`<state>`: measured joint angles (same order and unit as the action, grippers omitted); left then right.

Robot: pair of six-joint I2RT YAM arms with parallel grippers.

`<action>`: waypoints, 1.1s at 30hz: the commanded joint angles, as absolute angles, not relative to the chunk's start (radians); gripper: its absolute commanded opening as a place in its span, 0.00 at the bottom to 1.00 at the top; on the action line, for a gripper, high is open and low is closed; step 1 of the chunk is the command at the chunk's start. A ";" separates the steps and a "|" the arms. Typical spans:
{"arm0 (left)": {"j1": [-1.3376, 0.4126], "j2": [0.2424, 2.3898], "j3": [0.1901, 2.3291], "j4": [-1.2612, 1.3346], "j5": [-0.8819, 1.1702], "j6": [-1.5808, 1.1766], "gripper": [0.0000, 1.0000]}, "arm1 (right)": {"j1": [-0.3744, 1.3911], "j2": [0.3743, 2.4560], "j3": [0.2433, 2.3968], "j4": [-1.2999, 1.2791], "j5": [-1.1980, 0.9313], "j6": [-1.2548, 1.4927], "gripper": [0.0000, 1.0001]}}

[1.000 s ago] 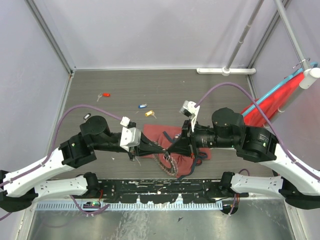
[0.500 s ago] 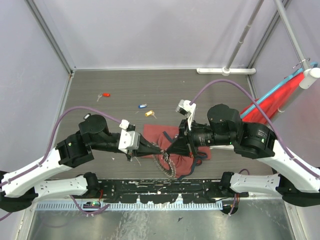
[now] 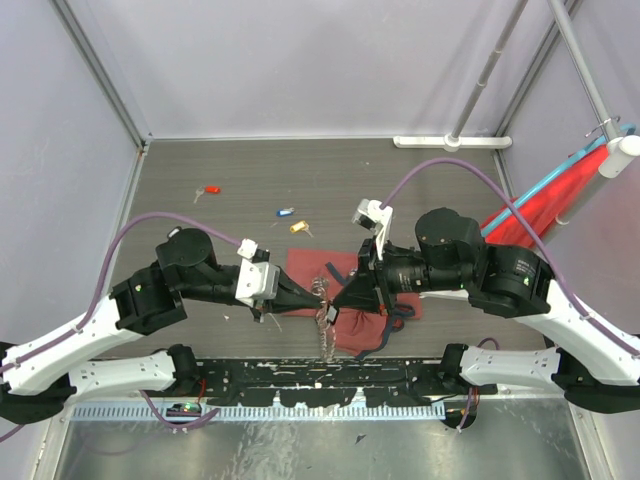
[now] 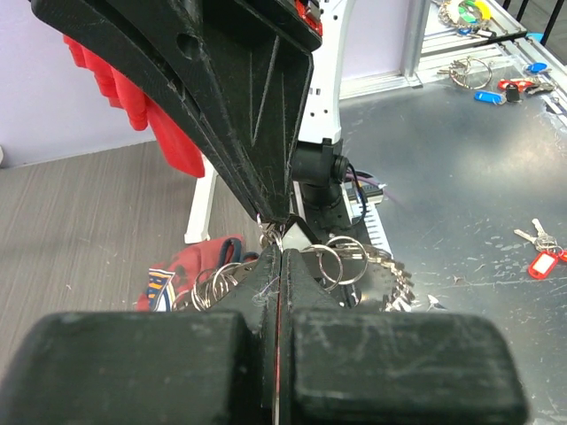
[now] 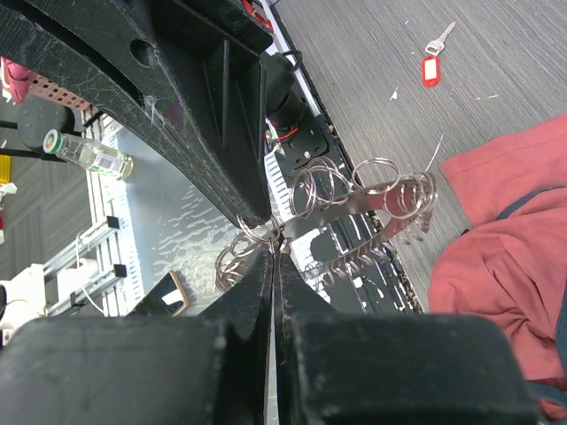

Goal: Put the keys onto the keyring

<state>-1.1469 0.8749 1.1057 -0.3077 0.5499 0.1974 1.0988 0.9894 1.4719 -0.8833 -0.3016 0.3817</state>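
Note:
The keyring [image 3: 326, 318], a thin wire ring fringed with small silvery keys and split rings, hangs between my two grippers high above the dark-red bag [image 3: 352, 325]. My left gripper [image 3: 317, 296] is shut on its top from the left and my right gripper [image 3: 333, 300] is shut on it from the right, tips almost touching. In the left wrist view the gripper [image 4: 280, 244] pinches the keyring [image 4: 347, 264]. In the right wrist view the gripper [image 5: 276, 243] holds the keyring [image 5: 372, 205]. Loose keys lie on the table: red [image 3: 210, 189], blue [image 3: 285, 212], yellow [image 3: 298, 227].
The red bag [image 5: 505, 230] lies under and right of the grippers. A red cloth [image 3: 555, 205] hangs at the right wall. Beyond the near edge, on a metal surface, lie more tagged keys [image 4: 539, 250], a bottle [image 5: 89, 155] and a phone-like thing [image 5: 168, 294].
Both grippers have hardly moved. The keyring, which was already held up, now hangs edge-on between them.

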 commanded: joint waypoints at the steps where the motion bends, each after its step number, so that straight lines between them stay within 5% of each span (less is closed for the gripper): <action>1: -1.150 0.863 1.154 -0.279 0.628 0.173 0.00 | 1.092 0.981 1.462 -0.872 -0.267 0.383 0.01; 22: -1.150 0.865 1.146 -0.249 0.658 0.150 0.00 | 1.091 0.941 1.376 -0.742 -0.284 0.404 0.01; 33: -1.150 0.848 1.138 -0.248 0.631 0.147 0.00 | 1.092 0.882 1.346 -0.732 -0.210 0.396 0.16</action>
